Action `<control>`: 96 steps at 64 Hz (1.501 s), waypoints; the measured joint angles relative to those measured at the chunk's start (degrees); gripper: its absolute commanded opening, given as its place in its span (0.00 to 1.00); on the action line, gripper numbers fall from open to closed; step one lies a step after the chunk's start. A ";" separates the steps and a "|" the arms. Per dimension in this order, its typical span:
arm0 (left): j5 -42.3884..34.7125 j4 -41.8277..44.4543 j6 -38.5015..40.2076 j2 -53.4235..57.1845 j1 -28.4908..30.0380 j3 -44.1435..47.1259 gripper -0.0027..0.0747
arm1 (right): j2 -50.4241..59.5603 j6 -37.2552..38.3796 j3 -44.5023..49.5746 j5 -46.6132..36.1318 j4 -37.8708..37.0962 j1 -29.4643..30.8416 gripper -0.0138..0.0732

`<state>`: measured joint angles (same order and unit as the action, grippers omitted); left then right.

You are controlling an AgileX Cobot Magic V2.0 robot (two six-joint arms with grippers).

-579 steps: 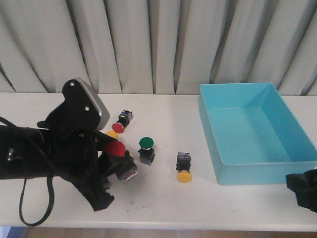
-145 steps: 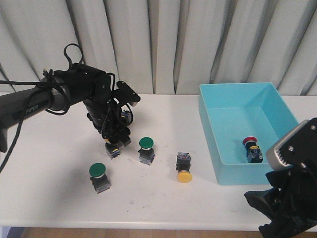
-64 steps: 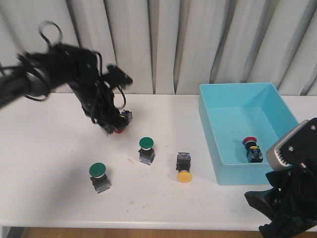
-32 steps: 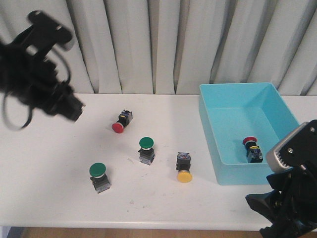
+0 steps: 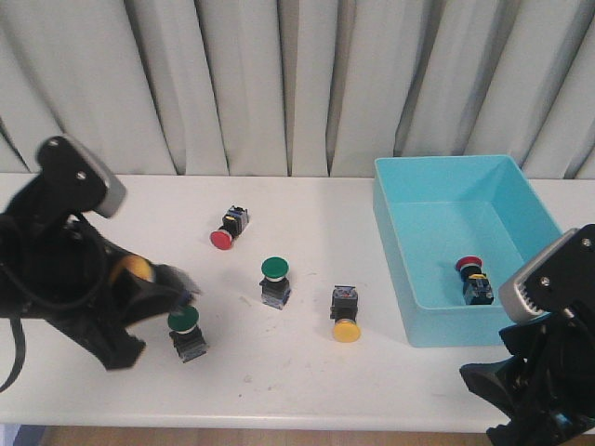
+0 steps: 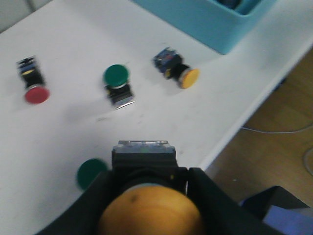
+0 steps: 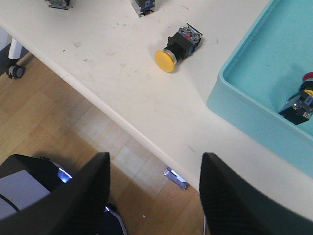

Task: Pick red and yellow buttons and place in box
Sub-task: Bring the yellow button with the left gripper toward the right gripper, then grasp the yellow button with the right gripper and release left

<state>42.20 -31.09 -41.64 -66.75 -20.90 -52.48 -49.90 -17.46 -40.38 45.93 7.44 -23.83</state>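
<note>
— Two grippers sit nearest the camera. What is the left gripper (image 6: 146, 215) doing?

— Its fingers are clamped on a yellow button (image 6: 149, 215), cap toward the wrist camera, held above the table (image 5: 307, 372) near its front left.

— And the right gripper (image 7: 154, 205)?

— Low at the front right, past the table edge, its fingers (image 7: 78, 196) spread wide with nothing between them.

— What lies on the table beyond?

— One green button (image 5: 184, 322) just beside the left arm, then a second yellow button (image 5: 345, 329) on its side and another green button (image 5: 274, 269) standing. Farther back, a red button (image 5: 221, 239) lies on its side.

— The box (image 5: 437, 321)?

— At the right, holding one red button (image 5: 468, 263) near its front wall.
</note>
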 measured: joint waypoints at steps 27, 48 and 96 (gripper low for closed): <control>17.84 -30.37 -50.77 -8.44 0.00 0.00 0.28 | -3.25 -17.50 -1.93 5.13 10.90 -0.37 0.80; 19.69 -33.47 -62.00 -9.80 0.00 0.00 0.28 | -15.89 -42.43 -8.15 6.35 21.26 -0.39 0.80; 19.74 -36.27 -62.19 -9.80 0.00 0.00 0.28 | -23.13 -56.97 -11.89 -9.01 28.83 -16.87 0.76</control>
<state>61.94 -67.36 -103.84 -76.55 -20.90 -52.48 -73.03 -74.43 -52.27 36.92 36.27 -40.70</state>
